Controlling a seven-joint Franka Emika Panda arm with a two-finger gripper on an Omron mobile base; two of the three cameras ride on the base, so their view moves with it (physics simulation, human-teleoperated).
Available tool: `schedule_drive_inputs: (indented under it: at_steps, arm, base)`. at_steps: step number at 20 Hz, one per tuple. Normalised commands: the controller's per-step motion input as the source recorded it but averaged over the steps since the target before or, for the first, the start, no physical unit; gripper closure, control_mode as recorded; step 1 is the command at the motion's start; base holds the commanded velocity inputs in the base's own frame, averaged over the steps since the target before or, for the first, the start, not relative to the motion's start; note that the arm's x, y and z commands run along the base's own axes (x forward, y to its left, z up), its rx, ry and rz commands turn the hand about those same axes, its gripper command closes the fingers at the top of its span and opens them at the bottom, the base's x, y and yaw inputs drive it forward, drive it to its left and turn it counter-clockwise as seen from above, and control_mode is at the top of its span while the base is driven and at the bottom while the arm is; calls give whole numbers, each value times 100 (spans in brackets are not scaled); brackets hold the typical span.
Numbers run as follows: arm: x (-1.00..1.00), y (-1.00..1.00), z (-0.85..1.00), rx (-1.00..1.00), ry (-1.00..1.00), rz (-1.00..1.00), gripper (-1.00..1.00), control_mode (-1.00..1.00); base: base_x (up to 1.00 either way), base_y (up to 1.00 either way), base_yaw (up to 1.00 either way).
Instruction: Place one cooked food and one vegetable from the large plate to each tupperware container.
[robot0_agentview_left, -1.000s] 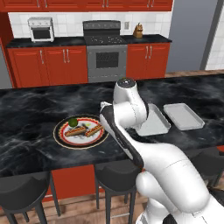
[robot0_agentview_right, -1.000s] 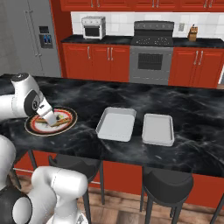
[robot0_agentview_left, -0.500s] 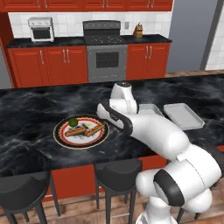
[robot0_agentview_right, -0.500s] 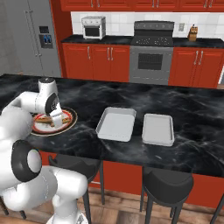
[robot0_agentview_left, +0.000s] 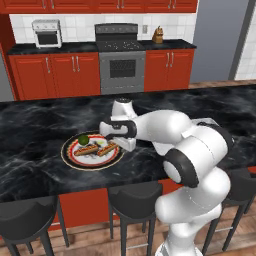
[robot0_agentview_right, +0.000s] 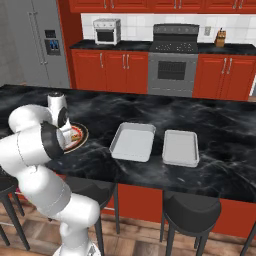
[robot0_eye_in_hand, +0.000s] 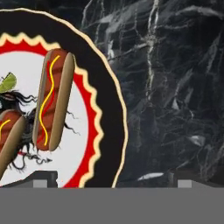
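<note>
The long black marble-veined counter (robot0_agentview_left: 45, 125) runs across the middle of both base views, with dark round stools tucked under its near edge. In the left base view the white arm bends from the lower right up and over to the centre of the frame, its end effector (robot0_agentview_left: 121, 145) hanging just above the right edge of the large round plate with a white centre, red ring and dark tan-edged rim (robot0_agentview_left: 70, 159), which lies left of centre. In the right base view that plate peeks out at the left, mostly behind the arm.

The two shallow rectangular light-grey tupperware trays sit side by side at the centre of the right base view, well apart from the plate: the left tray (robot0_agentview_right: 133, 141) nearer the plate, the right tray (robot0_agentview_right: 180, 147) just beside it (both look bare inside).

On the plate lie two hot dogs in brown buns with yellow mustard lines; in the hand view one hot dog (robot0_eye_in_hand: 53, 99) stands upright left of centre and the second hot dog (robot0_eye_in_hand: 9, 139) slants at the lower left edge. A small round green vegetable (robot0_agentview_left: 83, 139) sits on the plate's far left rim in the left base view.

The end effector's fingers stand spread wide, holding nothing; one dark fingertip (robot0_eye_in_hand: 44, 178) shows over the plate, the other over bare counter.
</note>
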Motion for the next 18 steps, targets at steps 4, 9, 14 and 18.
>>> schedule_drive_inputs:
  at_steps: [4, 9, 14, 18]
  arm:
    - [50, 1, -40, 0, 9, 0, -100, -100]
    - [50, 11, -40, 0, 8, 0, -100, -100]
    - [44, 23, -31, 0, 5, 0, -100, -100]
    - [43, 12, -24, 0, 1, 0, -100, -100]
  base:
    - [0, 0, 0]
    - [0, 0, 0]
    - [0, 0, 0]
    - [0, 0, 0]
